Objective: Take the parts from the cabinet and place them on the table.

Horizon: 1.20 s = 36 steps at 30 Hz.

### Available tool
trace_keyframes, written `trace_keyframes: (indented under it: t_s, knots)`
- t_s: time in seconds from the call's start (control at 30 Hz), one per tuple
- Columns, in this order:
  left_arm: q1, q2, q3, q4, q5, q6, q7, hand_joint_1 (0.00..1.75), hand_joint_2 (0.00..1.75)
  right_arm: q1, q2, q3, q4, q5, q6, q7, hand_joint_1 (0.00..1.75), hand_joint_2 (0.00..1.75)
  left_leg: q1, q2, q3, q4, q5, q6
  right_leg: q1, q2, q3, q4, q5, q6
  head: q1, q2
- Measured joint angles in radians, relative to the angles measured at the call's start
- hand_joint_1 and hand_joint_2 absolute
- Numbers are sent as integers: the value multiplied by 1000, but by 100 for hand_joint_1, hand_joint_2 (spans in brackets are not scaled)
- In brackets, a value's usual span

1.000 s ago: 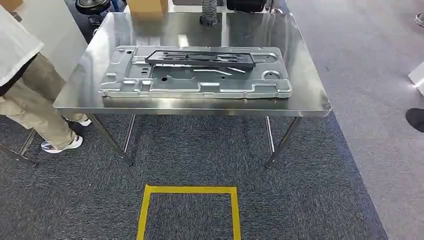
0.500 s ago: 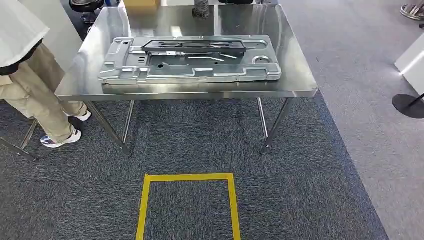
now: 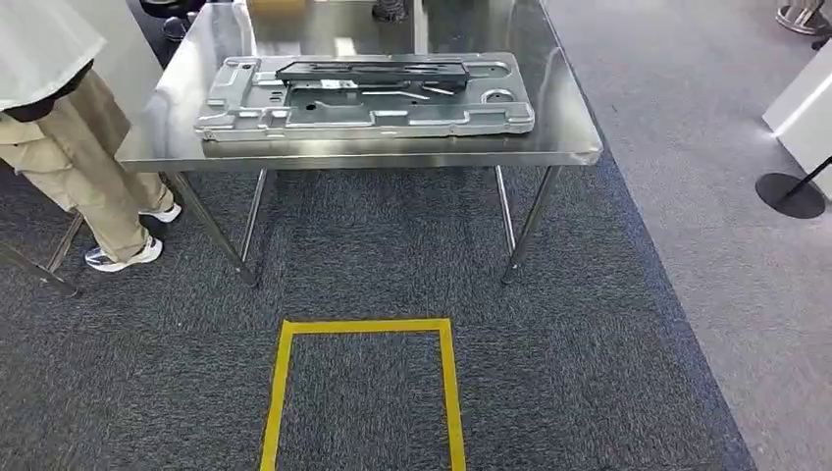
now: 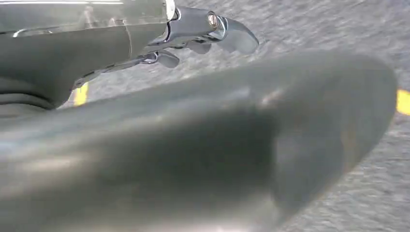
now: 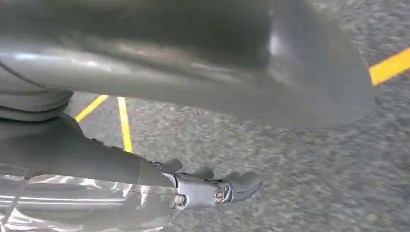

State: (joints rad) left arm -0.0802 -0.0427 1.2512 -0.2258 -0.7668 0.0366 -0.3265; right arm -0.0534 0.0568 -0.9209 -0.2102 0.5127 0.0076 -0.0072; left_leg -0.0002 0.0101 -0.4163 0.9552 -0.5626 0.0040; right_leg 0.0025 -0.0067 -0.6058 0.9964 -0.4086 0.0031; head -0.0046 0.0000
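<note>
Both parts (image 3: 365, 96) lie on counter (image 3: 579, 147). Left robot hand (image 4: 203, 36), right robot hand (image 5: 212, 188) hang empty, fingers loosely apart; you back away from counter.

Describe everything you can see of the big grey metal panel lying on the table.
The grey metal panel is a long, pressed sheet with raised ribs, holes, a round boss and notched edges. It lies flat, lengthwise along the steel table, near the front edge. A black slotted part rests on its far side. Nothing else touches it.
</note>
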Motion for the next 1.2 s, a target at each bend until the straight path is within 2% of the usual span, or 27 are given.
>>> trace_keyframes:
  t_s: [0.03, 0.1, 0.17, 0.23, 0.27, 0.3, 0.33, 0.4, 0.43, 0.5, 0.53, 0.57, 0.6, 0.63, 0.67, 0.73, 0.77, 0.8, 0.83, 0.9, 0.93, 0.97, 1.0, 1.03, 1.1, 1.13, 1.2]
  knots:
    - [1, 0, 0, 0, -7, -4, 19, 0, 0, -1, 0, 0, 0, 0, 3, 9, 0, 175, -2, 0, -4, 3, 2, 5, -4, 0, -2, -2, 8, 6, -6, 0]
    - [2, -2, 0, 0, -8, -3, 51, 0, 0, 0, 1, 0, 1, 0, 2, 27, 0, 175, 8, 3, -11, -11, 28, 20, -6, 1, -8, 3, 14, 18, -7, 0]
    - [-1, -4, 0, 1, -11, -4, 64, 0, 0, 1, 5, 0, 4, -1, 4, 40, 0, 175, 6, 5, -31, -10, 44, 31, -9, 5, -49, 97, -75, 25, 3, 0]
    - [1, -5, 0, 1, -13, -5, 80, 0, 0, 1, 5, -1, 4, -1, 7, 47, 0, 175, 4, 5, -50, -7, 56, 30, -11, 5, -111, 266, -163, 34, 3, 0]
    - [1, -5, 0, 1, -13, -5, 89, 0, 175, 2, 6, -1, 5, 0, 12, 50, 0, 175, 4, 6, -60, -3, 61, 29, -13, 5, -124, 318, -181, 37, 5, 0]
    - [2, -7, 0, 1, -13, -5, 96, 0, 175, 2, 6, -1, 5, 2, 17, 53, 0, 175, 4, 6, -68, 3, 63, 27, -16, 5, -112, 313, -173, 39, 5, 0]
    - [2, -8, 0, 1, -13, -5, 102, 0, 175, 2, 6, -1, 6, 3, 21, 54, 0, 0, 5, 6, -72, 7, 64, 26, -18, 4, -75, 264, -148, 39, 5, 0]
    - [0, -13, 0, 1, -13, -6, 108, 0, 175, 1, 6, -1, 6, 4, 26, 57, 0, 0, 5, 6, -78, 19, 63, 23, -20, 3, 44, 73, -77, 36, 5, 0]
    - [0, -14, 0, 1, -13, -6, 108, 0, 175, 0, 6, -1, 6, 4, 27, 62, 0, 0, 5, 6, -81, 24, 61, 18, -20, 2, 84, -3, -80, 30, 5, 0]
    - [-2, -14, 0, 1, -13, -5, 107, 0, 175, -2, 7, -2, 6, 2, 29, 68, 0, 0, -1, 6, -87, 30, 61, 5, -12, 4, 80, -4, -77, 18, 3, 0]
    - [-2, -15, 0, 1, -13, -6, 105, 0, 175, -2, 7, -4, 6, 1, 29, 72, 0, 175, 1, 6, -87, 29, 63, 0, -10, 5, 78, -3, -77, 14, 4, 0]
    - [-2, -16, 0, 1, -13, -6, 104, 0, 175, -1, 7, -5, 6, 1, 30, 75, 0, 175, 2, 6, -87, 25, 66, -6, -9, 5, 77, -5, -75, 8, 3, 0]
    - [-2, -17, 0, 1, -13, -9, 101, 0, 175, -1, 7, -6, 7, 1, 35, 77, 0, 175, 1, 5, -88, 29, 62, -12, -16, 4, 79, -16, -68, -2, 5, 0]
    - [-1, -17, 0, 1, -14, -10, 98, 0, 175, -1, 8, -6, 7, 1, 40, 77, 0, 175, 5, 0, -96, 49, 43, -17, -17, 3, 80, -20, -64, -8, 3, 0]
    - [-1, -18, 0, 1, -14, -10, 96, 0, 175, -1, 8, -6, 7, 1, 44, 77, 0, 175, 5, -1, -122, 106, 3, -21, -17, 2, 77, -20, -62, -13, 0, 0]
    - [0, -18, 0, 1, -15, -12, 92, 0, 175, 0, 8, -7, 7, 1, 48, 77, 0, 175, 8, -1, -202, 281, -79, -29, -14, 2, 72, -20, -61, -15, 0, 0]
    - [1, -18, 0, 2, -16, -12, 92, 0, 175, 1, 8, -8, 7, 1, 51, 76, 0, 175, 10, -1, -232, 345, -96, -33, -14, 2, 70, -18, -60, -17, 0, 0]
    - [3, -19, 0, 2, -16, -13, 91, 0, 175, 1, 8, -8, 7, 1, 51, 77, 0, 175, 14, -1, -240, 360, -89, -38, -14, 3, 70, -16, -60, -17, 0, 0]
    - [5, -19, 0, 2, -17, -13, 91, 0, 175, 1, 8, -8, 7, 1, 53, 77, 0, 175, 19, -1, -222, 323, -57, -45, -15, 4, 70, -14, -61, -18, 0, 0]
    - [3, -19, 0, 2, -19, -14, 87, 0, 175, 0, 8, -9, 7, 1, 56, 77, 0, 175, 34, -1, -129, 133, 42, -61, -20, 7, 69, -2, -67, -14, 0, 0]
    - [3, -19, 0, 2, -20, -15, 83, 0, 175, 0, 8, -10, 7, 1, 59, 78, 0, 175, 43, -2, -93, 54, 60, -70, -17, 7, 65, 9, -73, -7, 0, 0]
    - [0, -22, 0, 4, -24, -18, 78, 0, 175, -1, 6, -12, 7, 0, 62, 77, 0, 175, 34, -12, -91, 43, 42, -64, -13, 11, 58, 22, -79, 0, -5, 0]
    - [0, -22, 0, 4, -25, -21, 74, 0, 175, -1, 6, -16, 7, -2, 64, 74, 0, 0, 36, -12, -96, 49, 46, -33, -9, 11, 56, 21, -78, 1, 2, 0]
    - [1, -22, 0, 4, -26, -22, 70, 0, 175, -1, 7, -18, 7, -4, 64, 69, 0, 0, 34, -12, -98, 49, 52, -44, -10, 12, 55, 20, -76, 4, 3, 0]
    - [1, -22, 0, 4, -25, -29, 62, 0, 175, 0, 8, -23, 8, -6, 66, 64, 0, 0, 29, -13, -99, 49, 51, -34, -15, 12, 55, 17, -72, 10, 3, 0]
    - [1, -22, 0, 4, -24, -34, 57, 0, 175, -1, 9, -24, 8, -7, 70, 61, 0, 175, 28, -13, -100, 49, 52, -32, -16, 12, 54, 15, -71, 13, 3, 0]
    - [0, -22, 0, 4, -15, -47, 51, 0, 175, -1, 9, -27, 8, -9, 74, 54, 0, 175, 26, -13, -101, 50, 52, -30, -18, 12, 55, 12, -68, 17, 3, 0]
